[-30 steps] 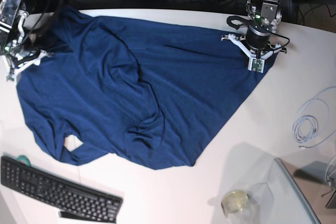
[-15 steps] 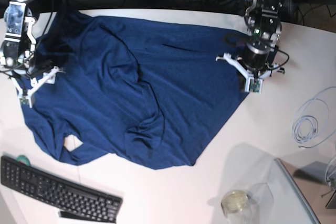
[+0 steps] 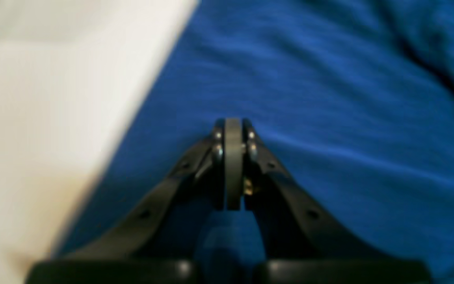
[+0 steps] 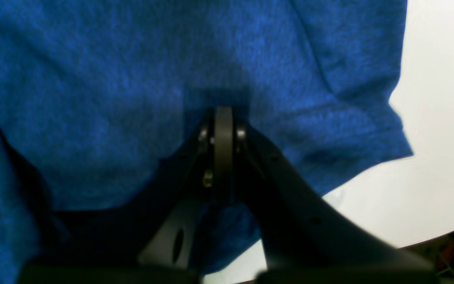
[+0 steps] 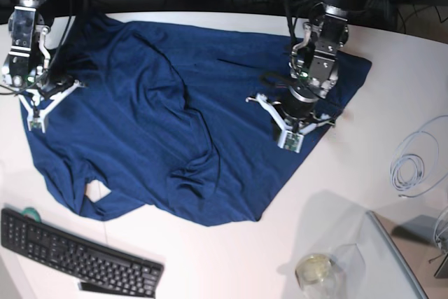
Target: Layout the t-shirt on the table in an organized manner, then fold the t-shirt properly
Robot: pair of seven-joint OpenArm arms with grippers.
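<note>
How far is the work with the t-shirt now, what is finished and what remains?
Done: the t-shirt is spread over much of the table. In hand: both pincers are shut, the left pincer above the shirt's edge on the right of the base view, the right pincer at the opposite side; whether either pinches cloth is unclear. Left: a bunched ridge crosses the middle, so flattening is unfinished and no fold is made.

Near me at the front left lies a black keyboard (image 5: 78, 257), set at a slant, with a small green thing (image 5: 29, 211) peeking out just behind its left end. Off to the right sits a coil of pale cable (image 5: 414, 162). At the front right I see a clear glass jar (image 5: 316, 269) beside a glass-edged panel (image 5: 392, 257).
</note>
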